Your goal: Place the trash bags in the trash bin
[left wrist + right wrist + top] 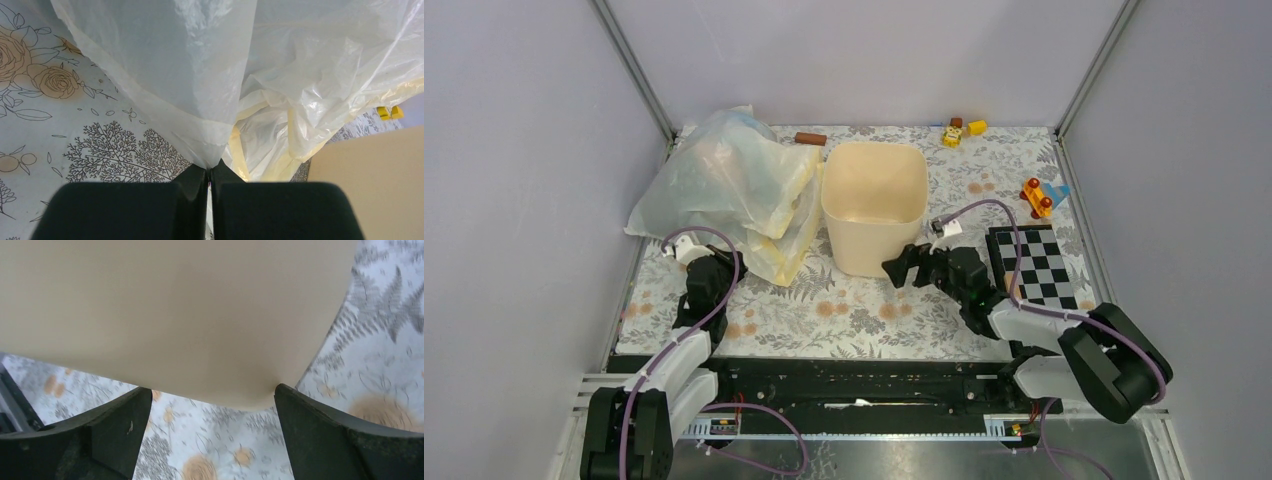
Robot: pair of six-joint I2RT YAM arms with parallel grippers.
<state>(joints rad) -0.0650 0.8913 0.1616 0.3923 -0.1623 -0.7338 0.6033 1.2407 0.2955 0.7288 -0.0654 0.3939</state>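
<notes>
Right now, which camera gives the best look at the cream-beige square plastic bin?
The top external view: it shows the whole cream-beige square plastic bin, open mouth and inside. The right wrist view shows only a blank stretch of its wall; the left wrist view catches just a corner.

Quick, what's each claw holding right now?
Left claw: closed, pinching the pale bluish plastic bag.
Right claw: open, empty, facing the beige trash bin.

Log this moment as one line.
left gripper: shut on trash bag | right gripper: open, facing trash bin wall | trash bag: outside bin
</notes>
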